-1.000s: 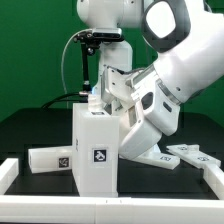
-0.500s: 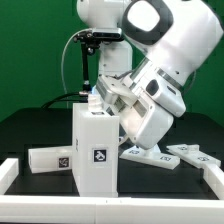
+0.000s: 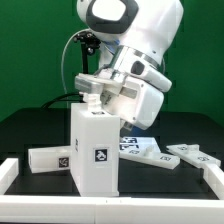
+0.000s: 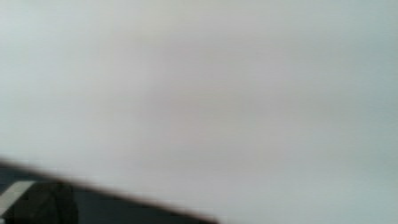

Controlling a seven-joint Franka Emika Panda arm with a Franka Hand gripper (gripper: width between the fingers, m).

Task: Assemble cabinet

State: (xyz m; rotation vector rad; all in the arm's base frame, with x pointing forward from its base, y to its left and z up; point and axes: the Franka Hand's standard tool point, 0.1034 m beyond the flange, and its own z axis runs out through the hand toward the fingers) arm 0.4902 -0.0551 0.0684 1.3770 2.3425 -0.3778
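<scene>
Pincer (image 3: 93, 97) spread wide, just behind the upright cabinet (image 3: 95, 150); wrist view blurred white

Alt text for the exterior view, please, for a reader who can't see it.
A white robot arm bends low behind a tall white cabinet box standing on a black table. A smaller tagged piece lies beside it on the exterior view's left.

The cabinet (image 3: 90, 135) is white, with black-and-white square tags (image 3: 100, 155); the table (image 3: 35, 125) is black, the wall (image 3: 25, 50) green.
</scene>
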